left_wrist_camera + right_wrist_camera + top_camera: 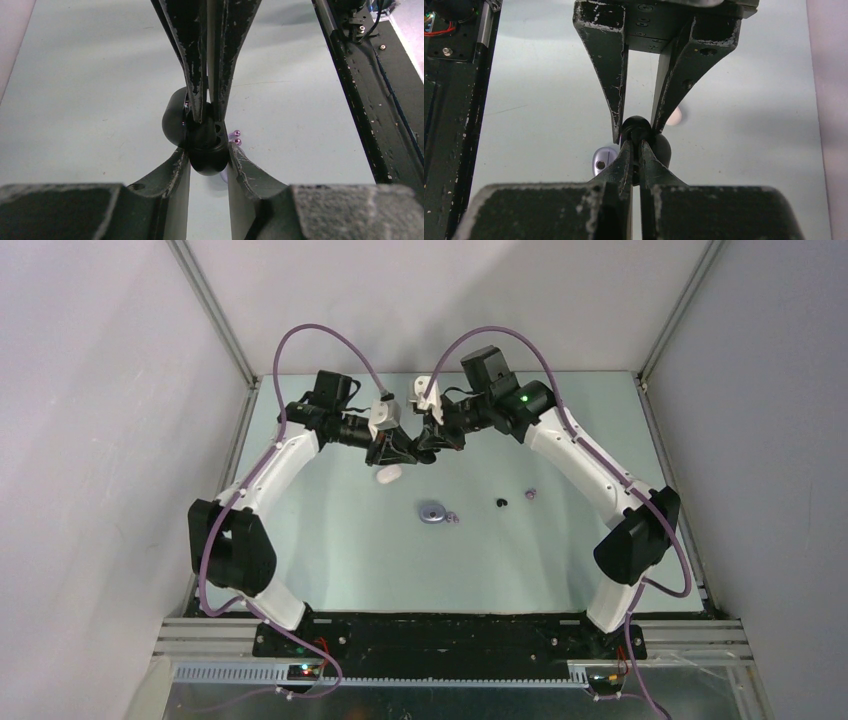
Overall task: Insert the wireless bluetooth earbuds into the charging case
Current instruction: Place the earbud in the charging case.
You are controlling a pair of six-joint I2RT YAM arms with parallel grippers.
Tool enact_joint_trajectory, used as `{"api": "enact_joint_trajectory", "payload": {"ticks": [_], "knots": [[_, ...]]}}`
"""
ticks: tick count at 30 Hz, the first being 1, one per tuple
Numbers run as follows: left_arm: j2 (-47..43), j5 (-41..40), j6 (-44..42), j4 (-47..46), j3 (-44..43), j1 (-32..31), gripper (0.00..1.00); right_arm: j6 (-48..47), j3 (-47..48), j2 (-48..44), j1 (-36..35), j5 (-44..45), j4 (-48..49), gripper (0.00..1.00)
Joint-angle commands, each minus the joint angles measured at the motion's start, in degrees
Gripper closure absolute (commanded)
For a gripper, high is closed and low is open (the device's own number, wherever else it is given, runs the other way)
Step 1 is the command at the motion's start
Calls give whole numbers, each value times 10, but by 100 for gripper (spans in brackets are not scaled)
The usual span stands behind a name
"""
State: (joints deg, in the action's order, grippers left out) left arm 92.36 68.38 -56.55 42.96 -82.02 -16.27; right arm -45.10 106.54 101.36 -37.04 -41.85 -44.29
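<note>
Item 1. Left gripper (208, 149): held above the far middle of the table (330, 550). We record its fingers clamped on either side of a black charging case (206, 159), which has its lid (172, 122) tipped open behind.

Item 2. Right gripper (638, 145): it faces the left one, fingers pressed almost together, with the tips at the mouth of the open black charging case. We cannot tell whether a bud sits between them.

Item 3. Black earbud (501, 502): it lies loose on the table right of centre, well apart from both grippers.

Item 4. Lavender earbud (530, 494): near the black earbud, on its right and not touching it.

Item 5. Lavender case (432, 511): it rests near the table's centre, with a second lavender earbud (452, 518) just beside its right edge.

Item 6. Pale oval case (388, 475): we see it on the table, just on the near side of the left gripper.
</note>
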Motion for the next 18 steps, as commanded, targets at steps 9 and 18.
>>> {"api": "enact_joint_trajectory", "payload": {"ticks": [9,18], "knots": [[-6,27,29,-41,-15,-3,100,-20,-12,-3,-7,-2,-9,100],[-3,30,38,-50,-15,-2,100,-25,-31,-11,-1,5,-7,100]]}}
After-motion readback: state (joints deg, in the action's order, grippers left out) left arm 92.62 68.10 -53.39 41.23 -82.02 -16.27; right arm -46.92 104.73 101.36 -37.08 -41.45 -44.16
